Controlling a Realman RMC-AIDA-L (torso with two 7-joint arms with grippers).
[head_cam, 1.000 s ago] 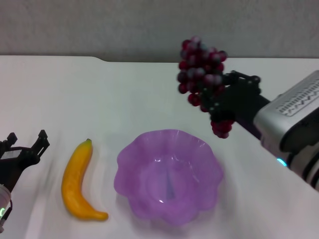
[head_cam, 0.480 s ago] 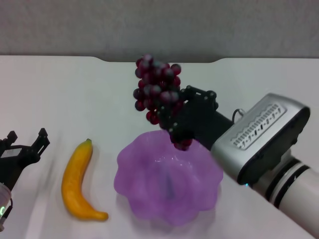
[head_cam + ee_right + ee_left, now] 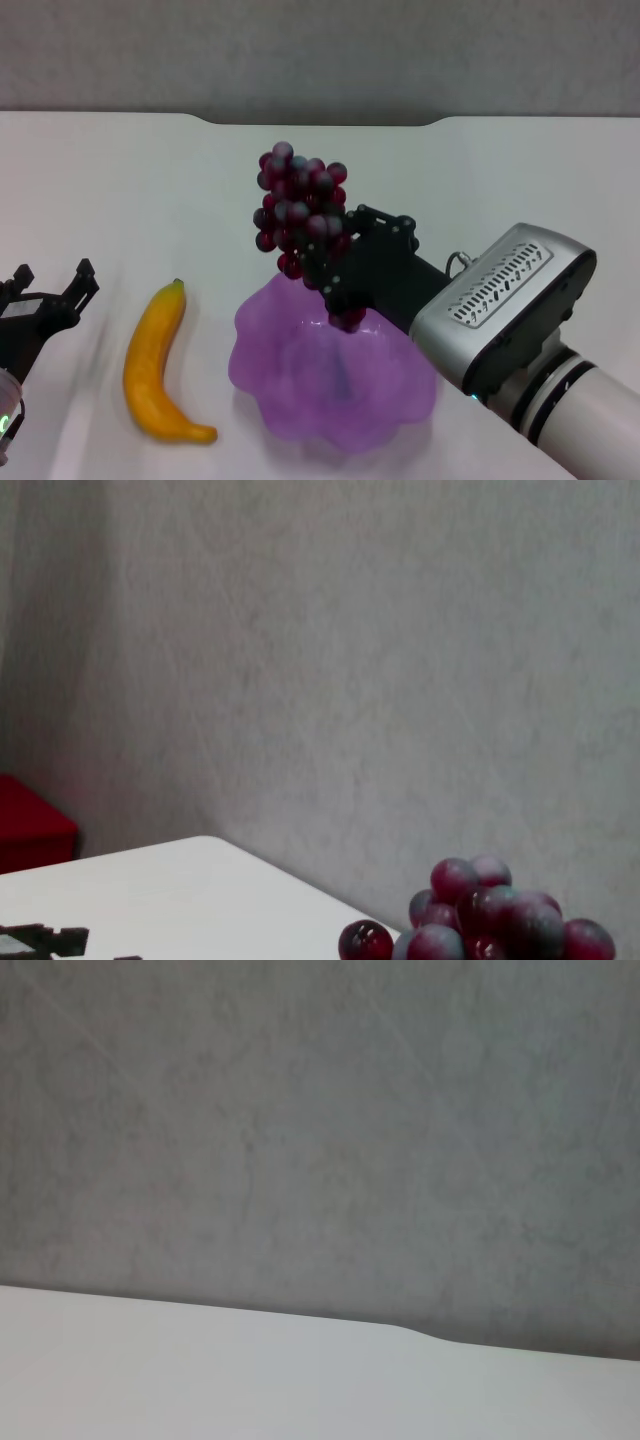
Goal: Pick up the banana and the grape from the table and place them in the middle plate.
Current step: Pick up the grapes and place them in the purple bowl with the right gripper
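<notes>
My right gripper [image 3: 330, 268] is shut on the grape bunch [image 3: 298, 210] and holds it in the air over the far rim of the purple scalloped plate [image 3: 290, 385]. The bunch's top also shows in the right wrist view [image 3: 480, 915]. The yellow banana [image 3: 158, 362] lies on the white table [image 3: 130, 190] just left of the plate. My left gripper [image 3: 45, 295] is open and empty at the left edge, apart from the banana.
A grey wall [image 3: 320, 50] runs behind the table's notched far edge. A red object [image 3: 30, 830] shows low by the wall in the right wrist view. The left wrist view shows only wall and table [image 3: 200, 1380].
My right arm has carried the grape bunch leftward and down, from right of the plate to over its far rim. The left arm and the banana have not moved.
</notes>
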